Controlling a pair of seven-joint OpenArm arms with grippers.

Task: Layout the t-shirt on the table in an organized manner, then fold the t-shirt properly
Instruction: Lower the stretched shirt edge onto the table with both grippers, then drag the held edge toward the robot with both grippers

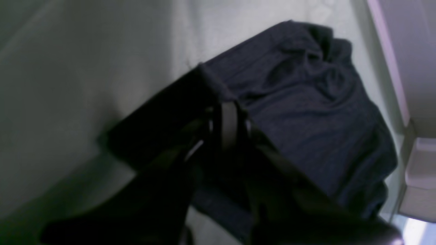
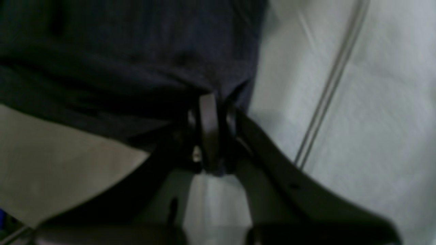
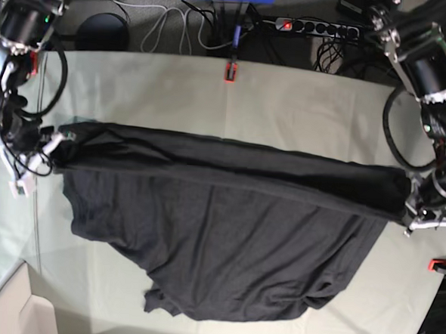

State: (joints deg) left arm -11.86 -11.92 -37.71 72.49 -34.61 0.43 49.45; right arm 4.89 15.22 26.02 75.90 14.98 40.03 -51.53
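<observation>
The black t-shirt [image 3: 219,227] is stretched across the table [image 3: 287,103] between my two grippers, its upper edge taut and lifted, the rest draped toward the front edge in folds. My left gripper [image 3: 412,203] is shut on the shirt's edge at the right of the base view; in the left wrist view the fingers [image 1: 229,124] pinch the hem of the shirt [image 1: 306,112]. My right gripper [image 3: 61,143] is shut on the opposite edge at the left; in the right wrist view its fingers [image 2: 208,132] clamp the fabric [image 2: 136,61]. The graphic is hidden.
Red-orange clamps sit at the table's back edge [image 3: 230,70] and right edge [image 3: 438,264]. A power strip [image 3: 315,26] and cables lie behind the table. A pale box [image 3: 25,314] stands at the front left corner. A crease in the table cloth [image 2: 327,88] runs beside my right gripper.
</observation>
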